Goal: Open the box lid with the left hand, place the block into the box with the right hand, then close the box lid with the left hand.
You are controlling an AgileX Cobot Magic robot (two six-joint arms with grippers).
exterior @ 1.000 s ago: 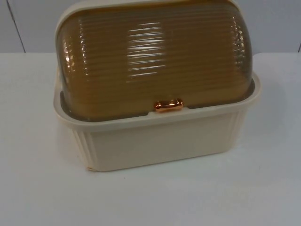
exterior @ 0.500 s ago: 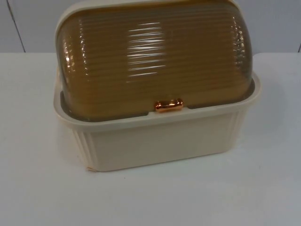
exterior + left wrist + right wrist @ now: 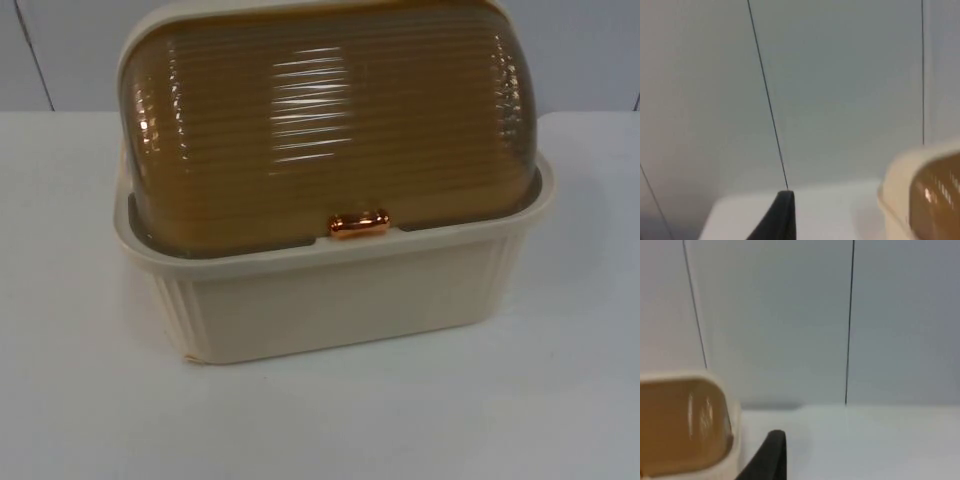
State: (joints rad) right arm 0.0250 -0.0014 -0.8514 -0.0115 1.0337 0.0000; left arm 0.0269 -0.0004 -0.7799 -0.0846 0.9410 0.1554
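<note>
Cream box (image 3: 330,300) on white table (image 3: 560,400), amber ribbed lid (image 3: 330,120) shut, copper handle (image 3: 359,224), tool states unclear.

The white table (image 3: 80,400) runs back to a grey wall (image 3: 580,50). One cream box (image 3: 340,300) with a brown lid (image 3: 330,120) sits on it.

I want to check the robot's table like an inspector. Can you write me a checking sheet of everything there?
Surface: white table top, bare around the box.
Job's things: cream ribbed plastic box with an amber see-through ribbed dome lid, shut; shiny copper handle at the lid's front edge. Block: nothing seen.
Clutter: nothing seen.
Pincers: left pincer fingertip and right pincer fingertip stand beside the box, both arms waiting.
Cables: nothing seen.
Surroundings: grey partition wall behind.
</note>
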